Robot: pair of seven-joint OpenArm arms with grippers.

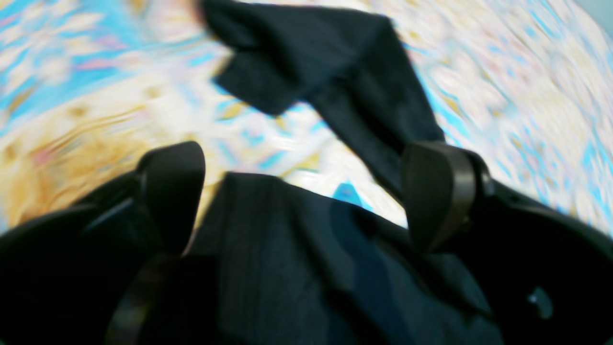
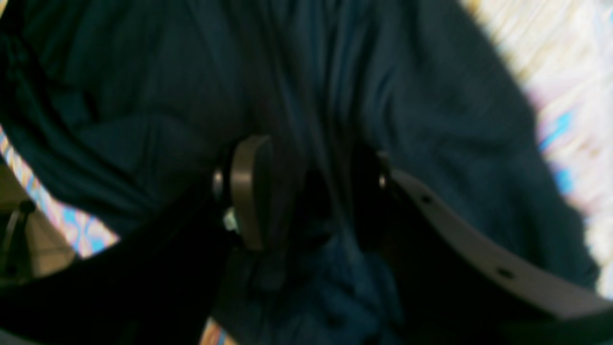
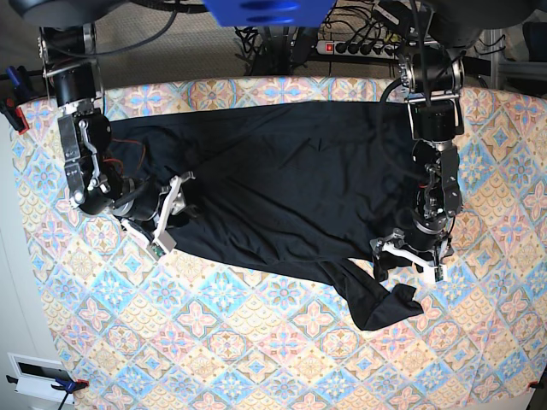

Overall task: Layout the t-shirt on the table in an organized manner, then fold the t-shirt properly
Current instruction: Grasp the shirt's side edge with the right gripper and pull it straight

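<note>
i have the table (image 3: 256, 342) filling my base view, a wide top covered in pastel diamond tiles of blue, pink, peach and cream. across its far half lies the t-shirt (image 3: 282, 188), plain black, spread wide but rumpled, its far edge close to the table's far edge. one twisted tail of cloth runs out toward the near side and ends in a crumpled flap on the bare pattern.

the right gripper (image 3: 171, 213) sits at the shirt's edge on the base view's left side. in its wrist view the right gripper (image 2: 306, 191) has black cloth below the two half-open fingers, so i read it as hovering over the t-shirt (image 2: 431, 120), not holding it.

the left gripper (image 3: 408, 254) is at the opposite edge, just beside the twisted tail. from its wrist camera the left gripper (image 1: 301, 191) has its fingers spread wide apart, with the t-shirt (image 1: 297, 249) lying between and below them, not clamped. that picture is blurred, so i cannot tell whether either finger touches the cloth.
</note>
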